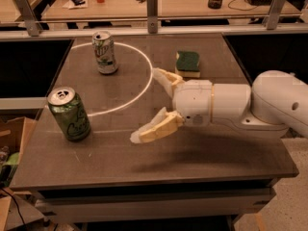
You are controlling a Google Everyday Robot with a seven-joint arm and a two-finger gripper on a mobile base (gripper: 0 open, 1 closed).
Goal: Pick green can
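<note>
gripper (146,105): mid-table, jaws wide apart, pointing left.
gap to green can (70,113): open tabletop (115,150), nothing btwn.
whitish can (105,52): further back, well apart from green can.
sponge (188,63): back-right, near gripper, off the lane.

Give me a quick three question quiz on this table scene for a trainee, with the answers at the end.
1. True or false: the pincer, over the middle of the table, is open and apart from the green can.
2. Which thing lies beyond the pincer, toward the table's far edge? A) a sponge B) a bowl C) a fork
3. How many cans stand upright on the table?
Key: 1 true. 2 A. 3 two: the green can and the whitish can.
</note>
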